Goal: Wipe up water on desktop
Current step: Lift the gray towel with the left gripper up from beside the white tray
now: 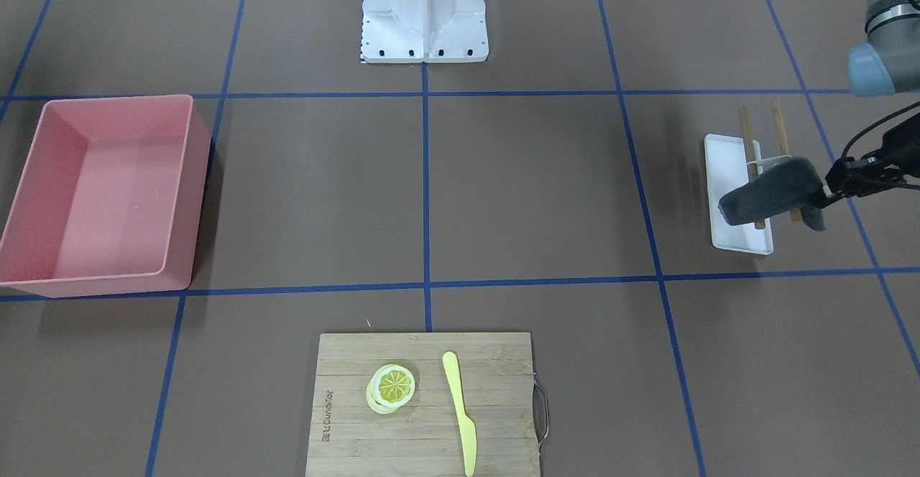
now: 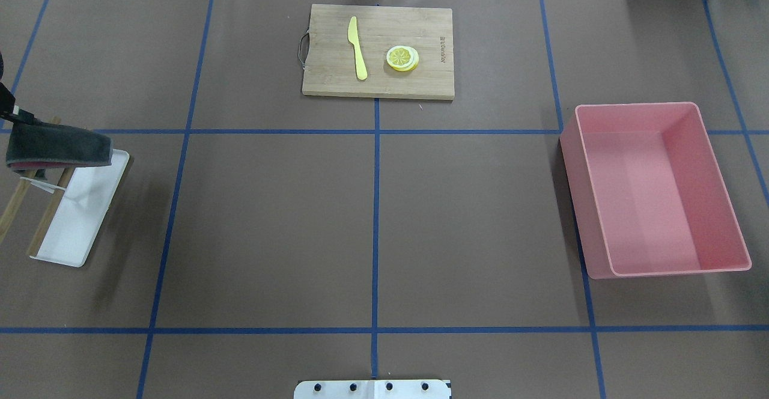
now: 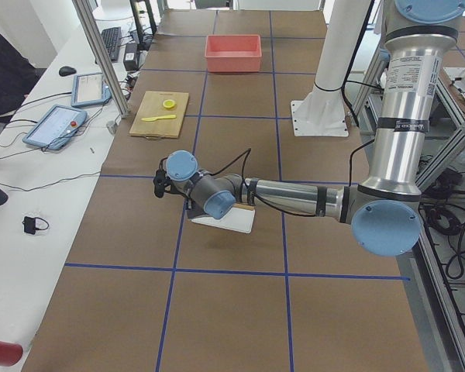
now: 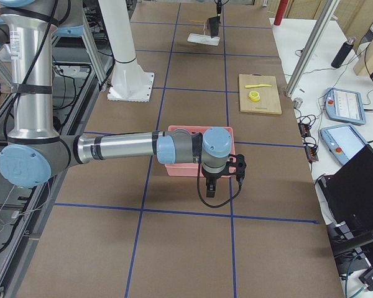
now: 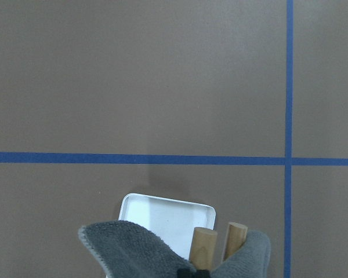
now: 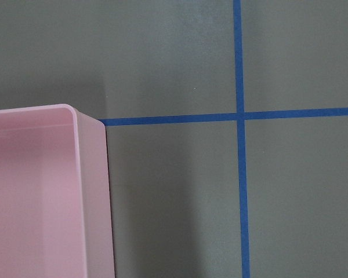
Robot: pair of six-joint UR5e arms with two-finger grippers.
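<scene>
The desktop is a matte brown top crossed by blue tape lines; I see no water on it. My left gripper is shut on a folded dark grey cloth and holds it in the air over a white tray with two wooden sticks. The cloth also shows in the overhead view and at the bottom of the left wrist view. My right gripper hangs by the near corner of the pink bin; I cannot tell whether it is open or shut.
An empty pink bin stands on the robot's right side. A bamboo cutting board at the far middle edge carries a yellow knife and lemon slices. The white robot base is at the near middle.
</scene>
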